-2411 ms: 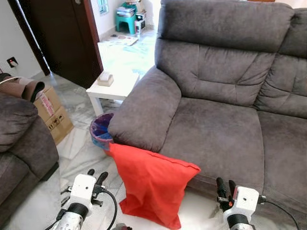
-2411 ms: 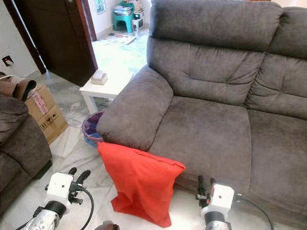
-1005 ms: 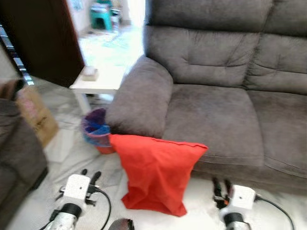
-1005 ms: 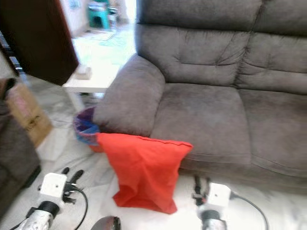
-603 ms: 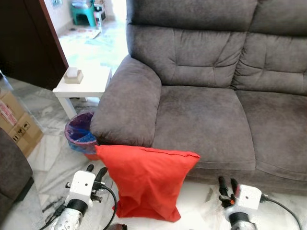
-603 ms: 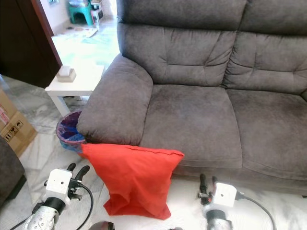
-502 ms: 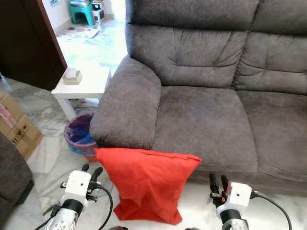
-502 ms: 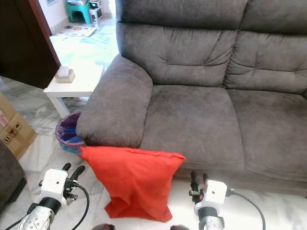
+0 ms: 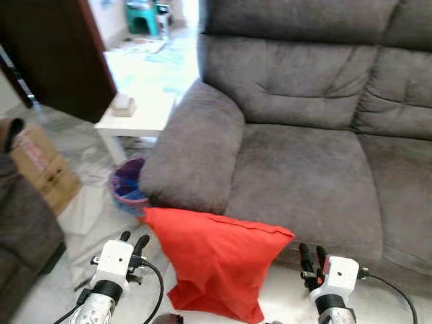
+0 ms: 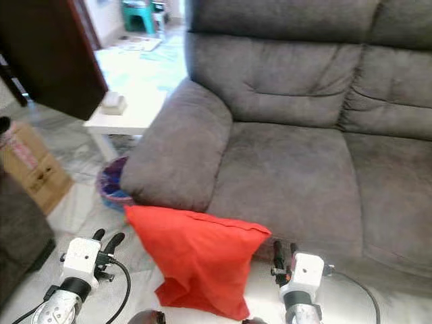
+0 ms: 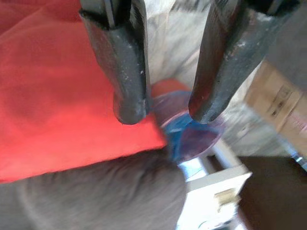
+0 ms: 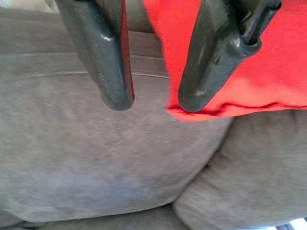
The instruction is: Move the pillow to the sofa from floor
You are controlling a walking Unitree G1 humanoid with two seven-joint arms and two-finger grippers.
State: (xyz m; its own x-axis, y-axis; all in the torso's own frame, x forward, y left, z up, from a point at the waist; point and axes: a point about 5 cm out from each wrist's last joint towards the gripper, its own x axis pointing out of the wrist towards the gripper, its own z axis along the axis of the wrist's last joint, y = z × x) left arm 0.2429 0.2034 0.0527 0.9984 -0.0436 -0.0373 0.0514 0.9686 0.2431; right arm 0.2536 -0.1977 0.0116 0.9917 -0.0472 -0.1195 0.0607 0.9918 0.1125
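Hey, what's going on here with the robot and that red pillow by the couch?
The robot faces a grey sofa with a red pillow standing on the floor, leaning against the sofa's front below the armrest. The left gripper and right gripper are held low on either side of the pillow, both open and holding nothing. The pillow has not been picked up yet. A small white table and a bin sit beside the sofa.

A home living room: a grey fabric sofa (image 9: 304, 135) on a marble-tiled floor (image 9: 88, 209), a small white side surface (image 9: 138, 116) at its left, a cardboard box (image 9: 40, 165), and a dark wooden door (image 9: 61, 54) far left.
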